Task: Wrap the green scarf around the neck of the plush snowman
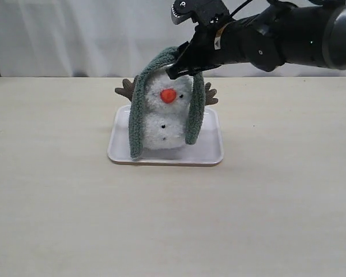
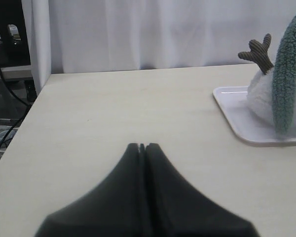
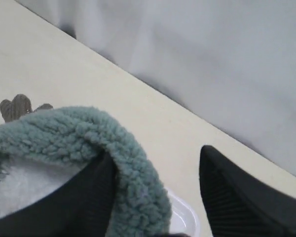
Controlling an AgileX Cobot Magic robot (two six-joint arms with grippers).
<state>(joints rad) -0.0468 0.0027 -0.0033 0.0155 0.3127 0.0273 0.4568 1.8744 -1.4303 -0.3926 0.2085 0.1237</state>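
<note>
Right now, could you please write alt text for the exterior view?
A green scarf drapes over the head of a plush snowman standing on a white tray. The open right end effector is at the scarf's top.

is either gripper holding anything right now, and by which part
Nothing is held. The right gripper is open at the top fold of the green scarf; the left gripper is shut, empty.

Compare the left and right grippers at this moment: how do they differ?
The left gripper is shut; the right gripper stands open. The left gripper holds nothing, well above bare table short of the tray; the right gripper is up at the plush snowman's head, with the draped green scarf against one finger. Both have black fingers.
</note>
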